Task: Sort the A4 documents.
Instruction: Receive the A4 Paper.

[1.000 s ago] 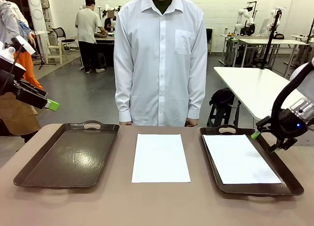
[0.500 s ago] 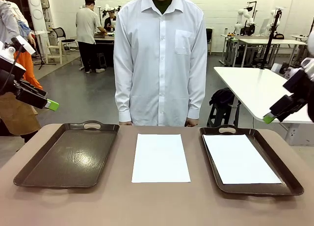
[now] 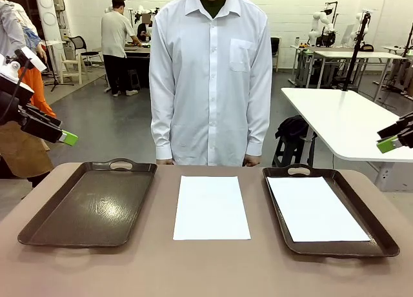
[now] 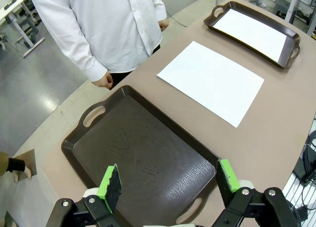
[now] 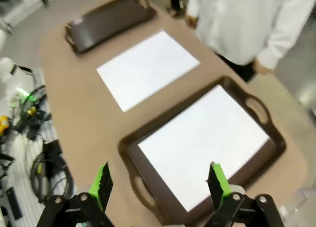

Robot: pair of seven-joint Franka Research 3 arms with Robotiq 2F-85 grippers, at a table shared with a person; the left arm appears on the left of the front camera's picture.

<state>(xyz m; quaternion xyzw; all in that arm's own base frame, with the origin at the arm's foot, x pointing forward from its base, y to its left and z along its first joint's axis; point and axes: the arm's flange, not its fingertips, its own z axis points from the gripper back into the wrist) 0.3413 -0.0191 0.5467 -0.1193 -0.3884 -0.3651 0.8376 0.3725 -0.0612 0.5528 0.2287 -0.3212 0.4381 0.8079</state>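
One A4 document [image 3: 211, 207] lies flat on the bare tabletop between two dark brown trays. A second sheet [image 3: 316, 208] lies inside the right tray [image 3: 383, 240]. The left tray [image 3: 90, 203] holds nothing. My left gripper [image 3: 64, 137] hovers high off the table's left end, open and empty; in the left wrist view its jaws [image 4: 169, 180] frame the left tray [image 4: 138, 153], with the middle sheet [image 4: 212, 81] beyond. My right gripper [image 3: 389, 144] hangs high at the right edge, open and empty [image 5: 159, 181], above the sheet in the tray [image 5: 205, 138].
A person in a white shirt [image 3: 211, 77] stands at the table's far edge, hands low by the rim. A white table [image 3: 335, 119] stands behind on the right. Cables [image 5: 29, 138] lie on a white platform beside the table.
My right gripper has risen from the right tray's outer rim, up and out to the right edge of the front view. The left arm, sheets and trays have not moved.
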